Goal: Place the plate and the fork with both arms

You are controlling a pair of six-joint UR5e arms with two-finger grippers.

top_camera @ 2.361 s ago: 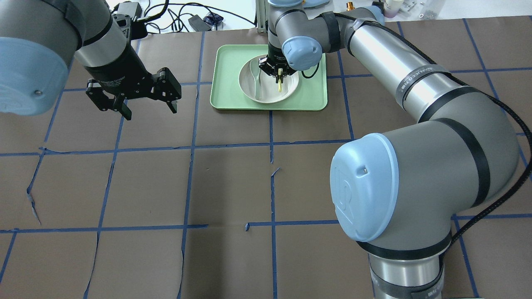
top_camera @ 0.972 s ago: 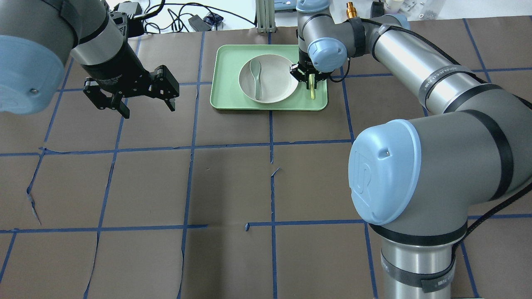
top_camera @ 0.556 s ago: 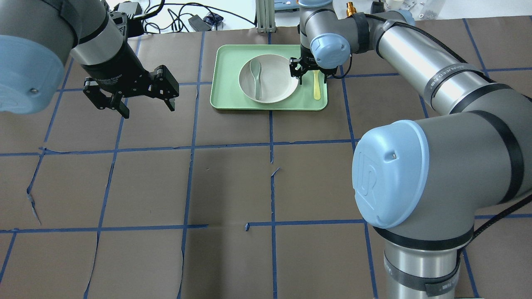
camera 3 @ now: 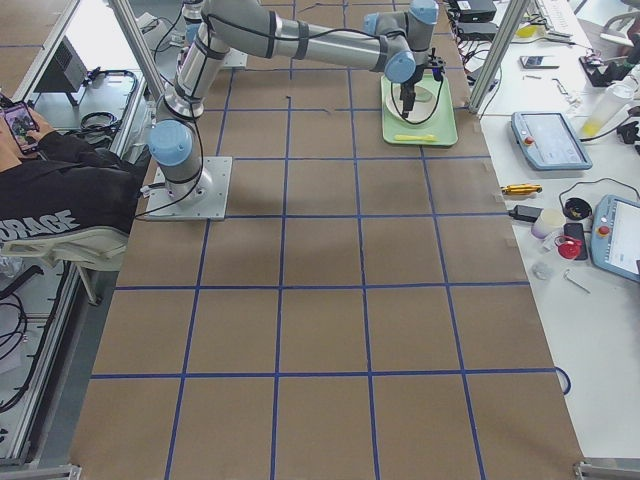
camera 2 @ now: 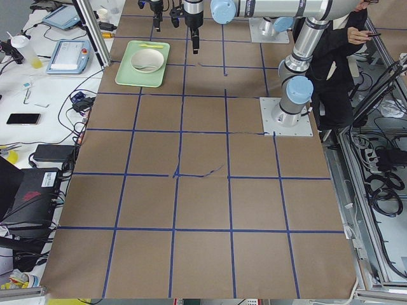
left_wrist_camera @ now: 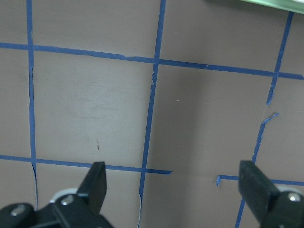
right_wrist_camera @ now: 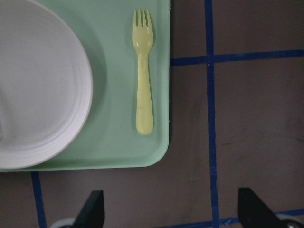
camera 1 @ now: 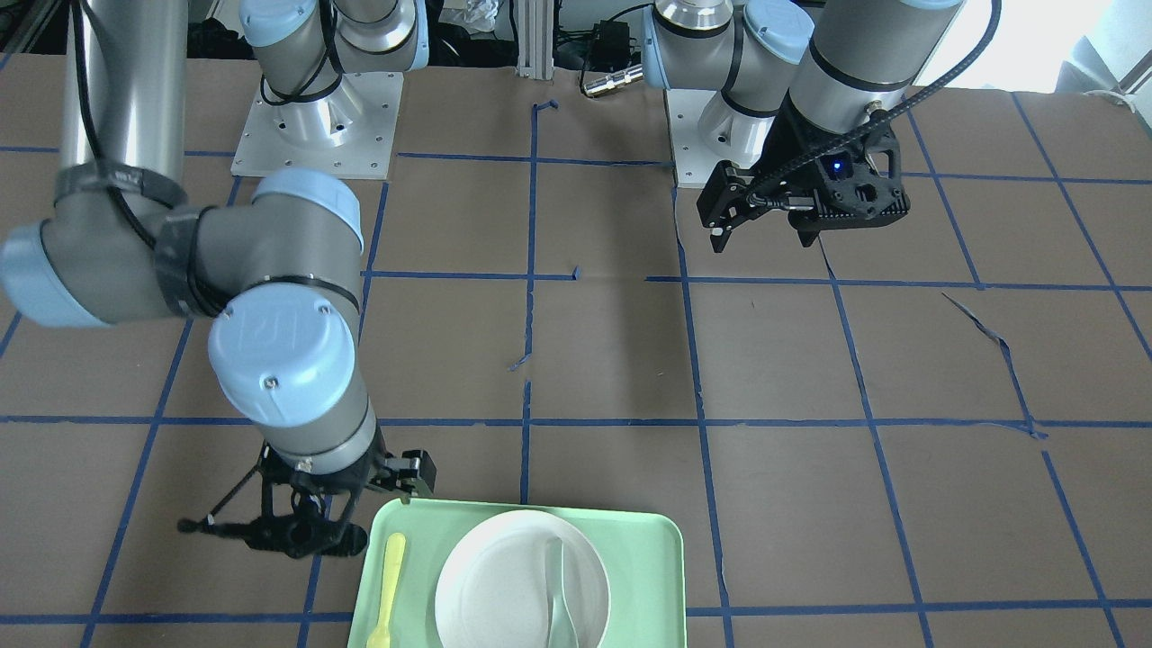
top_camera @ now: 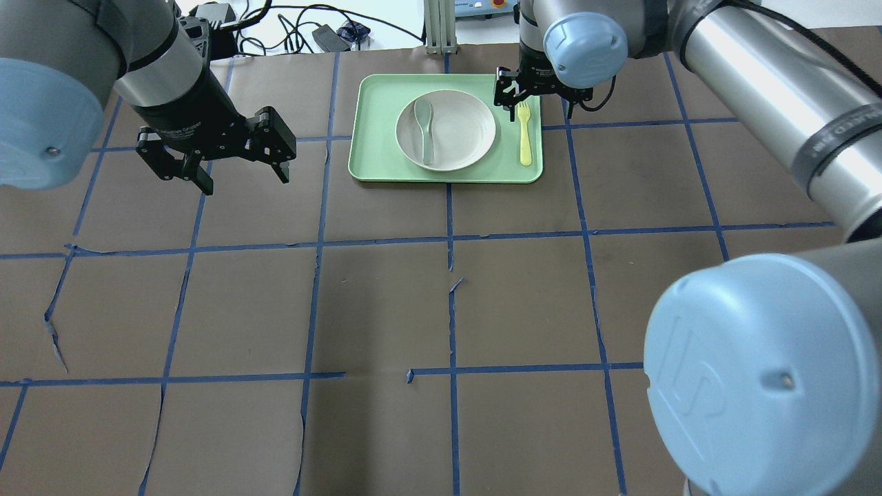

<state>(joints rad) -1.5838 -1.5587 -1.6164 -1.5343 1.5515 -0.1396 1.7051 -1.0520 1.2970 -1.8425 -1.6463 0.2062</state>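
Left gripper: jaws wide apart. Nothing between them. Up in the air over the bare brown table, well off to the left of the tray.

Right gripper: jaws wide apart too. Nothing held. Up by the near right corner of the tray, near the handle end of the fork, not touching it.

On the tray, flat and side by side: the plate and the fork. Plate in the middle of the tray. Fork on the strip of green between the plate and the tray's right rim, just beside the plate, with a thin gap to each. Prongs pointing away from the robot, handle pointing back toward it.

In the plate: a spoon, lying on the left half, bowl end at the far side. Nothing else in there.

Counted up: one tray, one plate, one fork, one spoon, two grippers.

Tray at the far middle of the table, flat on the brown paper, crossed by blue tape lines.
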